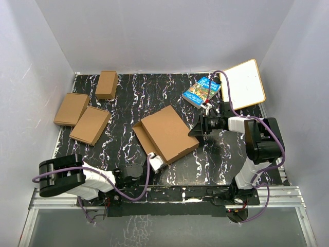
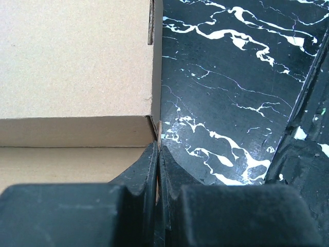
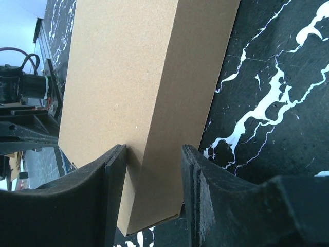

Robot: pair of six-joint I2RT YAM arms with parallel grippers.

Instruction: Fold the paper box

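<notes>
The paper box (image 1: 167, 133) lies in the middle of the black marbled table, its lid folded down and a narrow side wall (image 1: 141, 135) showing along its left edge. My left gripper (image 1: 154, 161) is at the box's near left corner. In the left wrist view it (image 2: 158, 146) is shut on a thin cardboard edge of the box (image 2: 77, 62). My right gripper (image 1: 197, 128) is at the box's right edge. In the right wrist view it (image 3: 153, 154) grips the box (image 3: 128, 77) at a corner, one finger on the lid, the other against the side wall.
Three smaller folded brown boxes lie at the left (image 1: 107, 84) (image 1: 71, 108) (image 1: 90, 125). A blue book (image 1: 202, 91) and a white board (image 1: 245, 84) lie at the back right. White walls close in the table (image 1: 128, 103) on three sides.
</notes>
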